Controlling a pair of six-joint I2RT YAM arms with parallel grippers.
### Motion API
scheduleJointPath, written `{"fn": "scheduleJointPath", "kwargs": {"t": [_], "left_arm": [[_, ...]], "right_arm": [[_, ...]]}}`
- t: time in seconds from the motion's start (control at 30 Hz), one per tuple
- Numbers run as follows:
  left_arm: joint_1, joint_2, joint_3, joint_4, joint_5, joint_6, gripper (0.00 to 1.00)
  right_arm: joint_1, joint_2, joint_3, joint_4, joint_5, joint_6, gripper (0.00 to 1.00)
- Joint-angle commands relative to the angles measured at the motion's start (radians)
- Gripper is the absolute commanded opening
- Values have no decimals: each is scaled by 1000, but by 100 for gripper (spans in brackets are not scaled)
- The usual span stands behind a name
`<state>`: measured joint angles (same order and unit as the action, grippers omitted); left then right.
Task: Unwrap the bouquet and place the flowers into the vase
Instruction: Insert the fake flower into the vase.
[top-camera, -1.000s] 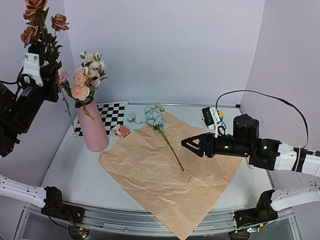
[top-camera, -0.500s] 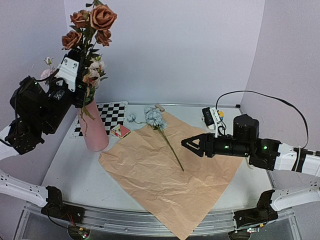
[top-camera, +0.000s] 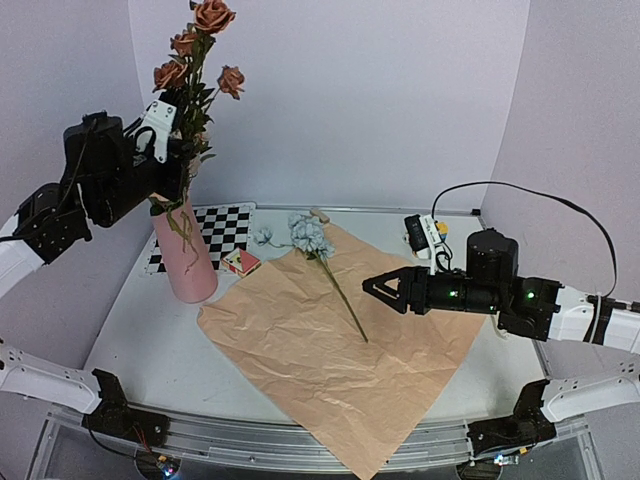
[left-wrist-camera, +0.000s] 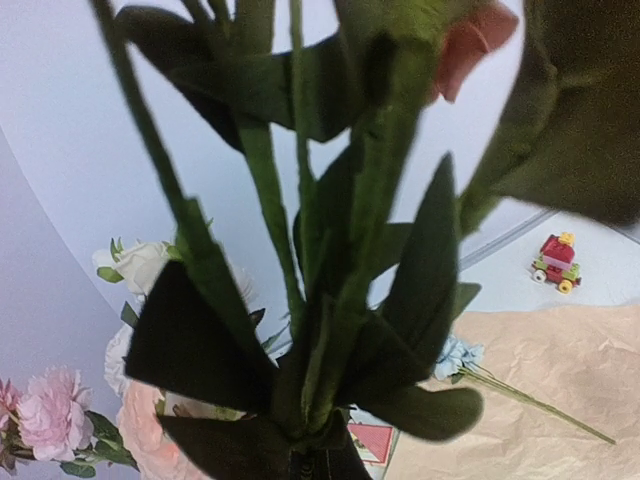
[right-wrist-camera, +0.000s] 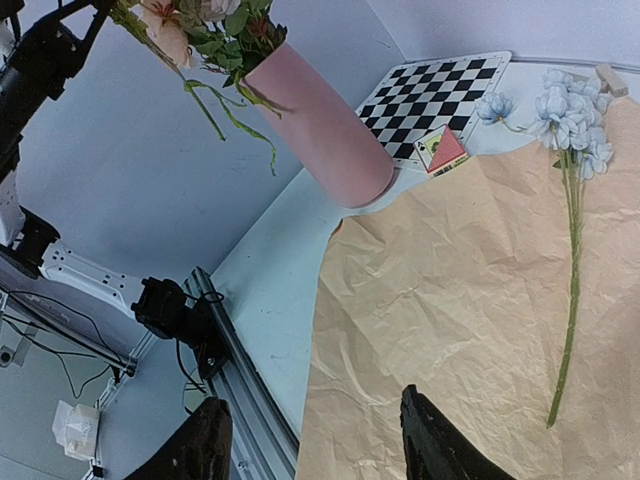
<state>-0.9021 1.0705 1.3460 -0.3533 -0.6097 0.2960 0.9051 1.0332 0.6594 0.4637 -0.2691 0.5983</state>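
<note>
The vase (top-camera: 186, 262) is standing upright at about 9 o'clock on the table (top-camera: 140, 345), reading the top view with 12 at the back wall. White and pink blooms (left-wrist-camera: 138, 266) are sitting in its mouth, and thin green strands are drooping over its rim down the outside. Directly above it, the rust roses (top-camera: 186, 43) are rising almost upright, heads toward 12. The left gripper (top-camera: 180, 160) is pinching their stems just over the vase's mouth, jaws pressed together on the bundle. The wrist view is showing dark stems and leaves up close. Whether the stem ends are reaching inside the vase cannot be told.

At the vase's 3 o'clock, a small red block (top-camera: 241, 262) is lying just beside its base, on the near corner of a checkered mat (top-camera: 228, 228).

The paper (top-camera: 330, 350) is lying flat and open across the table's middle, one corner hanging over the near edge at 6 o'clock. The blue flower (top-camera: 311, 237) is lying on it, its head at the paper's 12 o'clock edge and its stem running toward 5 o'clock.

The right gripper (top-camera: 372, 288) is hanging above the paper's 3 o'clock side, pointing toward 9 o'clock. Its fingers (right-wrist-camera: 430, 440) are spread and holding nothing, near the stem's lower end but apart from it.
</note>
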Motion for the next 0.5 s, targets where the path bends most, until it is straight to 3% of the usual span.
{"fn": "scheduleJointPath", "kwargs": {"t": [0.0, 0.47], "left_arm": [[6, -82, -1, -71, 79, -122, 0], [6, -205, 16, -189, -216, -141, 0]], "right_arm": [[5, -21, 38, 36, -5, -1, 59], [5, 22, 60, 53, -31, 3, 58]]}}
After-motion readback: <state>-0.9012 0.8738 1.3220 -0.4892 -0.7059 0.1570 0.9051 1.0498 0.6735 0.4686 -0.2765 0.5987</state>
